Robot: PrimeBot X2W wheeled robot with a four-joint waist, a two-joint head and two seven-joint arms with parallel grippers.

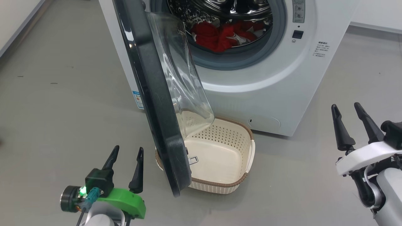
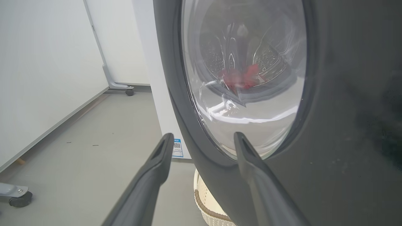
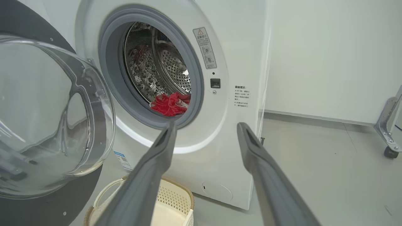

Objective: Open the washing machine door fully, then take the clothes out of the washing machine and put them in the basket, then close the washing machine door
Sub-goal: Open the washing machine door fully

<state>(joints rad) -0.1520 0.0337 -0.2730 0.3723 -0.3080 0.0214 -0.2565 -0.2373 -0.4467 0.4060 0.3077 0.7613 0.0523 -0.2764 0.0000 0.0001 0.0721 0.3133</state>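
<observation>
We see the washing machine door (image 1: 150, 103) half-swung, overhanging the basket (image 1: 220, 135) (set near the washing machine (image 1: 251, 94) for short transfers). Red clothes (image 1: 220, 36) lie in the drum (image 1: 226, 8). Left gripper (image 1: 128, 150) and right gripper (image 1: 345, 106) gape wide, empty.

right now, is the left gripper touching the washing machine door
Apart. The head view shows grey floor between the left gripper and the black rim of the washing machine door.

floor: we see a smooth grey floor (image 1: 56, 119) carrying a few small dark specks (image 2: 94, 145).
wall: we see plain white wall panels (image 2: 44, 69) meeting it.
casters: we spot a grey metal leg on a black caster wheel (image 2: 129, 92) by the wall, and a silver metal bracket on a dark wheel (image 3: 390, 152).
</observation>
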